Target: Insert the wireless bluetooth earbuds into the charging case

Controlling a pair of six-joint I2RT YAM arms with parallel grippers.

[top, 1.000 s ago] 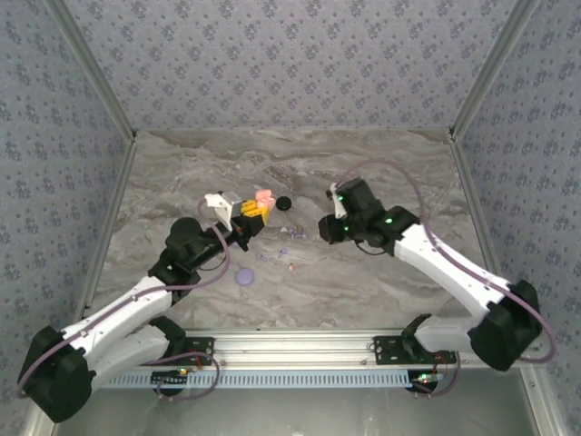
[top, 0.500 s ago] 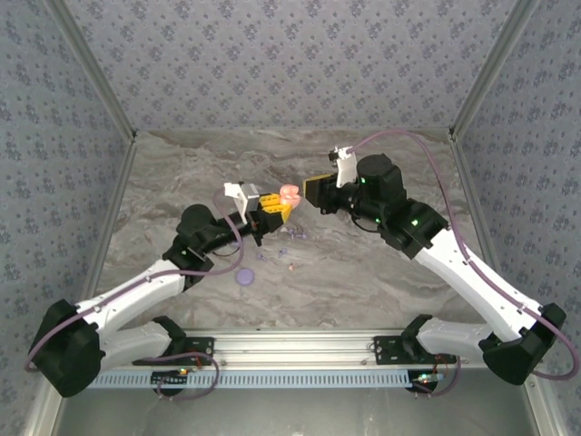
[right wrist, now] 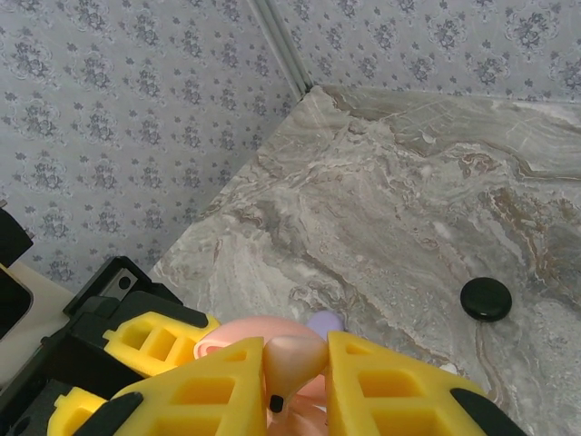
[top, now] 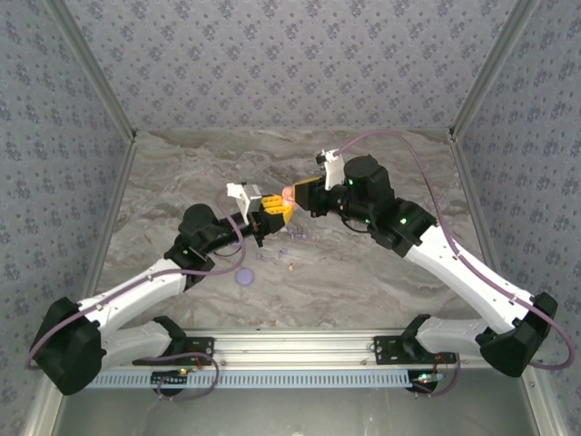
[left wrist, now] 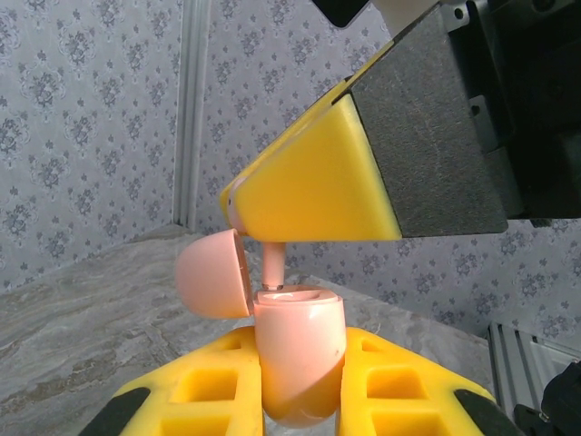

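Right gripper (right wrist: 295,363) is pinched tight on a pinkish earbud (left wrist: 272,262), yellow fingers clamped on the top end with the stem hanging straight down. It sits directly above the charging case (left wrist: 300,363), and the stem tip looks like it's just touching or entering the top of the case. Can't tell if it's actually in its socket yet.

Left gripper (left wrist: 300,400) is squeezing the pink case from both sides and holding it upright off the table (top: 390,163), with the lid (left wrist: 211,272) flipped open to the left of the case.

So I'd call this mid-insertion of one bud. Next move probably needs a slow straight push down, keeping the stem lined up with the hole, then letting go without dragging the bud back out. The left arm has to hold the case dead steady.

More loose buds (top: 291,266) lie on the table below the case, toward the arm bases, near a lavender disc (top: 244,275). A black disc (right wrist: 486,298) sits on the table well apart from the case.
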